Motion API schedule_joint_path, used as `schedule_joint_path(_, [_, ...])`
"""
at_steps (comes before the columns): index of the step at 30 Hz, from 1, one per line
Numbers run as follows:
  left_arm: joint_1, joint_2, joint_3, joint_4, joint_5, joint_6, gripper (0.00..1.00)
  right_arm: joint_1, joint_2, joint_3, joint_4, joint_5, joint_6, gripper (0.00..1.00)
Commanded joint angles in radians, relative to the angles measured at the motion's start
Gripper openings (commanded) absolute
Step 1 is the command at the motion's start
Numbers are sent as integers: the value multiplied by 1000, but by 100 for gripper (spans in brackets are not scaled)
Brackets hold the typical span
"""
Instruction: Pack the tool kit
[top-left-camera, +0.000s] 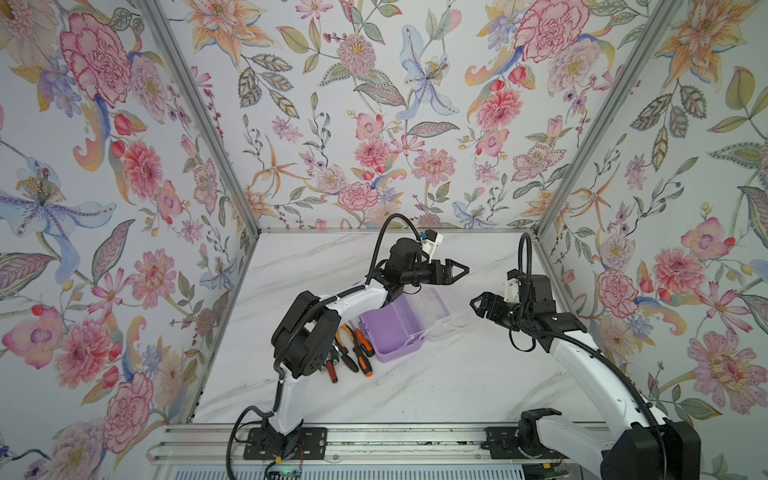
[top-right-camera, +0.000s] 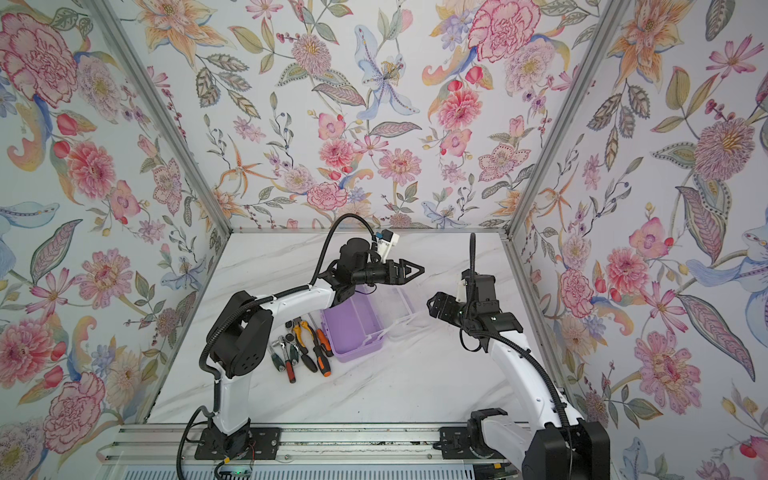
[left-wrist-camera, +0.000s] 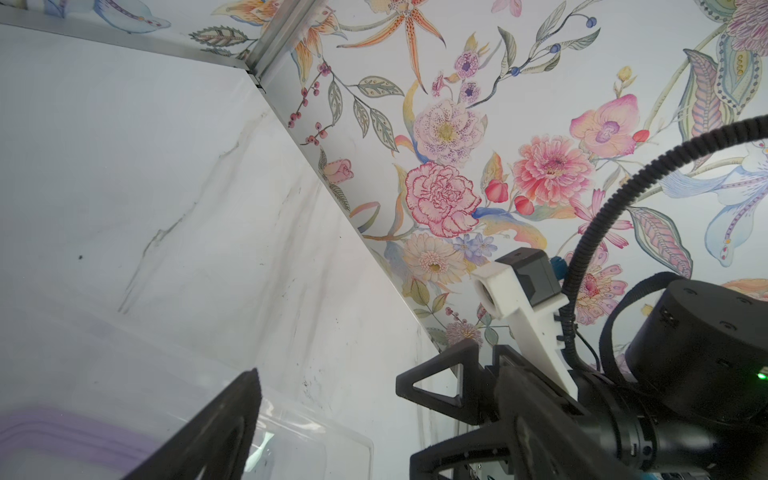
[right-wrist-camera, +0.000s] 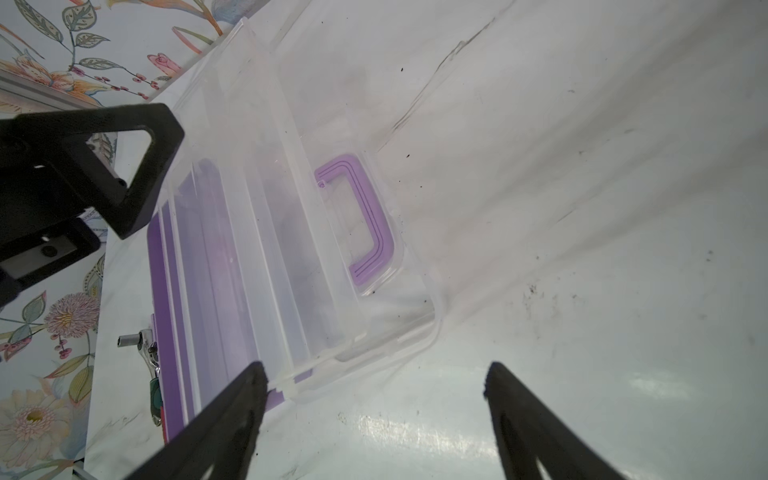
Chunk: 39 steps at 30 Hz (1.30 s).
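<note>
**Left gripper (top-left-camera: 460, 270) and right gripper (top-left-camera: 477, 302) open wide by the lilac box (top-left-camera: 390, 328)**

In both top views the left arm (top-left-camera: 353, 297) climbs up from 7 o'clock and bends over the tools. The left gripper hangs above the back edge of the box and points to 3 o'clock. It is spread apart and grasps nothing. The right arm (top-left-camera: 582, 361) leans in from 5 o'clock. The right gripper points to 9 o'clock, just beside the lid. Its fingers (right-wrist-camera: 232, 415) are far apart and nothing sits between them.

The lilac box sits near the middle of the surface (top-left-camera: 415, 395). Its clear lid (top-left-camera: 434, 301) is swung open toward 2 o'clock. The purple handle (right-wrist-camera: 374, 220) shows on the lid in the right wrist view. All the tools lie outside the box, at its 9 o'clock. The yellow-handled pliers (top-right-camera: 300, 332), the orange-black screwdrivers (top-right-camera: 322, 359) and the small ratchets (top-right-camera: 284, 349) lie close side by side, partly under the left arm.

Flowery walls (top-left-camera: 374, 124) stand at 9, 12 and 3 o'clock. The right arm is near the 3 o'clock wall. There is wide bare surface at 6 o'clock of the box, and more at 10 o'clock
</note>
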Motion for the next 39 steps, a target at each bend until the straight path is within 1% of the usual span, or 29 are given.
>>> schedule_joint_path(1, [49,-134,-67,-141,-123,109,92,32,7,56,-11,26,-4,83])
schedule_joint_path(4, [95,-253,-194,-259,-289,172,92,77,28,82,-9,50,-8,82])
schedule_joint_path(6, [123,-329,-278,-361,-420,215,92,110,48,100,-7,67,-10,82])
schedule_joint_path(10, [157,-454,-427,-481,-602,255,91,153,90,129,-1,79,-21,81])
schedule_joint_path(12, [162,-500,-486,-511,-649,255,90,164,110,136,7,76,-22,79])
schedule_joint_path(16, [174,-520,-580,-484,-648,221,89,178,141,151,18,71,-23,78])
schedule_joint_path(20, [174,-501,-607,-460,-639,210,88,183,153,161,17,72,-27,77])
schedule_joint_path(25, [173,-465,-594,-451,-628,216,87,181,167,169,18,71,-32,77])
schedule_joint_path(27, [173,-445,-582,-434,-614,223,86,181,178,172,17,71,-33,77])
schedule_joint_path(31, [172,-368,-551,-397,-580,231,85,183,190,179,22,62,-31,77])
schedule_joint_path(39, [151,-269,-450,-339,-510,231,83,190,207,183,27,52,-23,75])
